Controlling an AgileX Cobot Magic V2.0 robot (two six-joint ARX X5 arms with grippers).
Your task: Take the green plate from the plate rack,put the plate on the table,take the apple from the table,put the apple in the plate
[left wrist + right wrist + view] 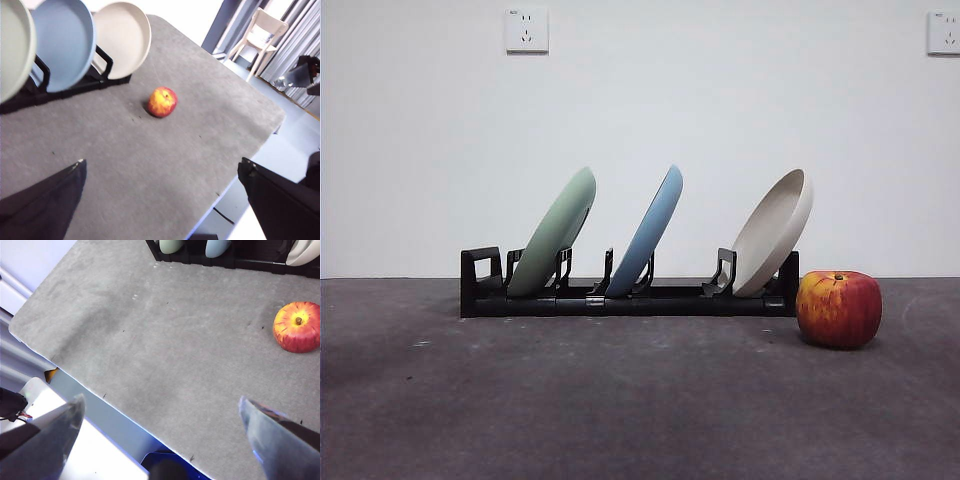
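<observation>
A: Where is the green plate?

B: In the plate rack, in the slot nearest the rack's nine o'clock end as the front view has it. It stands on its edge and leans toward one o'clock, its lower rim caught between the black prongs.

A: And its neighbours?

B: A light blue plate sits in the middle slot and a beige plate in the slot at the three o'clock end, both leaning the same way. The three are apart from one another.

A: The apple?

B: On the table, just beside the rack's three o'clock end, stem dimple up. I cannot tell from the front whether it touches the rack; the left wrist view shows it set apart, nearer the front of the table than the rack.

A: The grippers?

B: Neither shows in the front view. The left gripper hangs above the table's near edge with its jaws spread wide and nothing between them, well apart from the plates and the apple. The right gripper is also over the table's edge, jaws spread wide and holding nothing; the apple lies at about two o'clock from the gap, well away.

A: Anything behind?

B: A white wall with a socket at eleven o'clock and another socket at the two o'clock corner.
</observation>
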